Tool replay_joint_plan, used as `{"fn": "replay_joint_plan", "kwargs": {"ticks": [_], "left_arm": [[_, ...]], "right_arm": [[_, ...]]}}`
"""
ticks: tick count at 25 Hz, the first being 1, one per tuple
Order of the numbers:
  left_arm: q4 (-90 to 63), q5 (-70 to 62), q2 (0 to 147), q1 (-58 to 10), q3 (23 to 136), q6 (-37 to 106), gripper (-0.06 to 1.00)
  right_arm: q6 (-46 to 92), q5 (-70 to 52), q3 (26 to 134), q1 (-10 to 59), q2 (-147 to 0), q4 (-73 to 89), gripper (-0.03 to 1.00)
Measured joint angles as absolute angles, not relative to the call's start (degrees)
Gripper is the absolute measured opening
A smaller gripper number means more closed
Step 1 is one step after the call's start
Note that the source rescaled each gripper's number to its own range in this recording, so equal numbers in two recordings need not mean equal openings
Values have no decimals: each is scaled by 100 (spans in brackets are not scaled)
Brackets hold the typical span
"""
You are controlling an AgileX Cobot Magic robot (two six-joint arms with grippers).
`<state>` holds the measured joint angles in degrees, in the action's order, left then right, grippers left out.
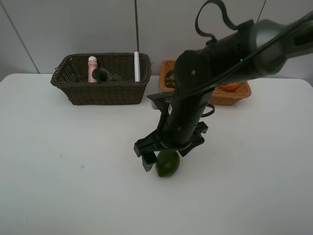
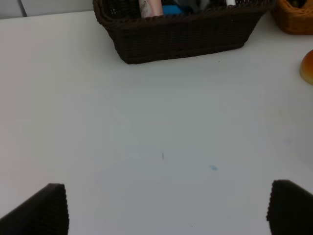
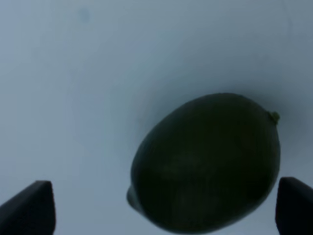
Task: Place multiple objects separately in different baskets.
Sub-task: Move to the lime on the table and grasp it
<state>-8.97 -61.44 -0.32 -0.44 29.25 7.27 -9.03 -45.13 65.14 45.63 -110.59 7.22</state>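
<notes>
- Sorted so far, by the look of it: the dark brown, deeper woven wicker basket (image 1: 100,93) holds the pink white-capped bottle (image 1: 92,69), the dark green pump bottle (image 1: 105,75) and the white pink-tipped marker (image 1: 137,66), which stands against the back wall; the shallower light orange-tan wicker basket (image 1: 230,96) holds an orange (image 1: 231,86), plus something greenish I cannot name
- In hand now: the round green fruit (image 1: 168,165) lies on the white counter (image 1: 58,161), well apart from both baskets; the right hand (image 1: 165,155) hangs just over it, fingers spread wide to either side, released, grasping nothing
- The left hand (image 2: 168,210) is released too, empty, in front of the dark basket
- Left to do, I judge: clench on the green fruit and carry it to a basket, probably the tan one; an orange-yellow rounded fruit (image 2: 308,66), partly cut off in the left wrist view, also waits on the counter near that basket
</notes>
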Motion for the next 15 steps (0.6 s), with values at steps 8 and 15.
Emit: {"fn": "replay_joint_plan", "kwargs": {"ticks": [8,15], "left_arm": [[-897,-6144,-32,-44,2925,727,100],[-897,-6144,-32,-44,2925,727,100]], "right_arm": [[-905,-4157,6514,4563,-11716,440,100],[-905,-4140,6514,4563,-11716,422,64]]}}
